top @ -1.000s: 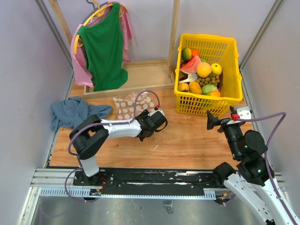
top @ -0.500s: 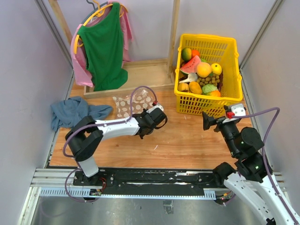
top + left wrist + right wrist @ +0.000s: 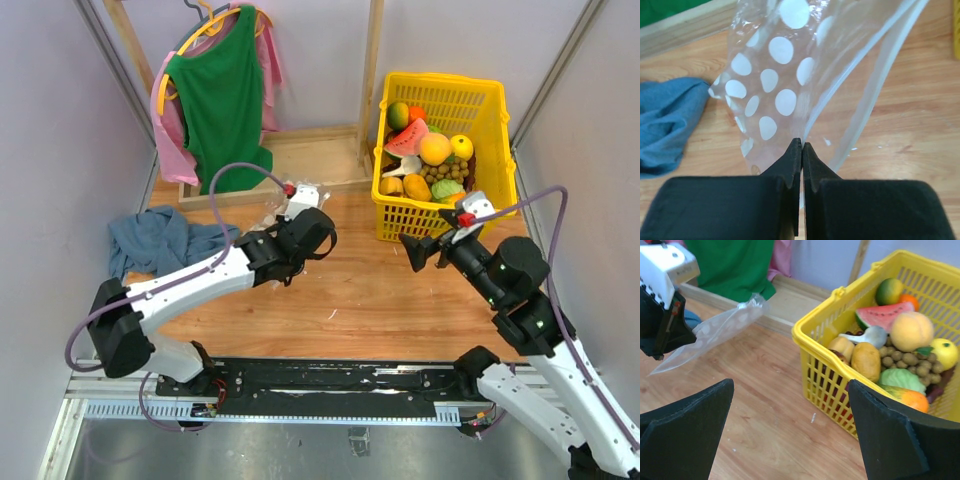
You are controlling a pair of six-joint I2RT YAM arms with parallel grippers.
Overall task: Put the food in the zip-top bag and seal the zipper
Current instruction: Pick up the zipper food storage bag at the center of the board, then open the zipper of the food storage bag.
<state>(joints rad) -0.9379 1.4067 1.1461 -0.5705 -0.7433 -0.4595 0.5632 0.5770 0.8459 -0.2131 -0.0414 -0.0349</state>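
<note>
Pinching the zip-top bag [image 3: 775, 80] near its mouth, the left end effector [image 3: 801, 145] is clamped tight on the film, and the bag appears to be off the tabletop [image 3: 370, 300]. The zipper [image 3: 867, 95] runs unsealed. All the food [image 3: 866, 360] sits in the yellow basket [image 3: 815, 335]. The right end effector [image 3: 790, 390], spread wide and empty, hovers just beside the basket's near wall. The step looks like presenting the bag. Next, the right arm must move over to the bag and grip it. Bare tabletop lies between bag and basket, while the blue cloth [image 3: 665, 125] and wooden rail [image 3: 785, 305] crowd the bag's far side.
</note>
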